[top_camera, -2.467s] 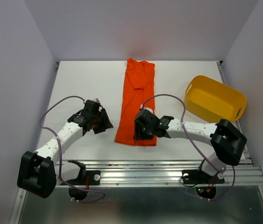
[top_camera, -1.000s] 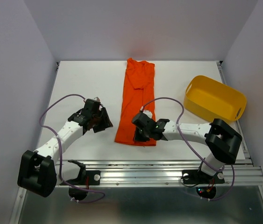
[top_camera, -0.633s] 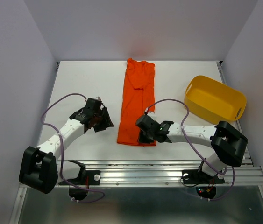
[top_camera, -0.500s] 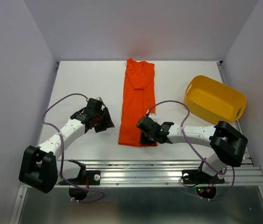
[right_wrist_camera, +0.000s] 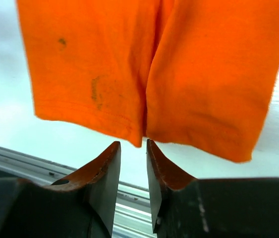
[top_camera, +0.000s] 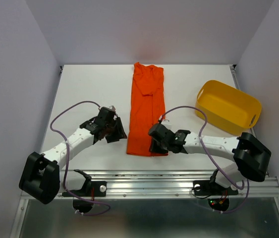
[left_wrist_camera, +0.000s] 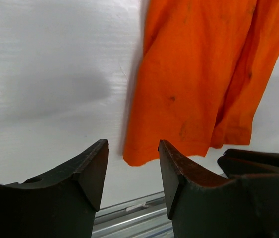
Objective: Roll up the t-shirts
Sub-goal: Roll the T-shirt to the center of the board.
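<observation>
T-shirt [top_camera: 146,106]: folded lengthwise, hem toward your desk's [top_camera: 84,89] near edge.
Left gripper [left_wrist_camera: 132,148]: open, empty.
Right gripper [right_wrist_camera: 133,145]: jaws slightly apart at hem.

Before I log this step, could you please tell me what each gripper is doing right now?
Left gripper: open, empty.
Right gripper: slightly open, empty, at the t-shirt hem.

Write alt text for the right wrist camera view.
The hem of a folded orange t-shirt lies flat on a white table, a fold line running down its middle. Just short of the hem, the right end effector points at that line, its two dark fingers slightly apart, gripping nothing.
</observation>
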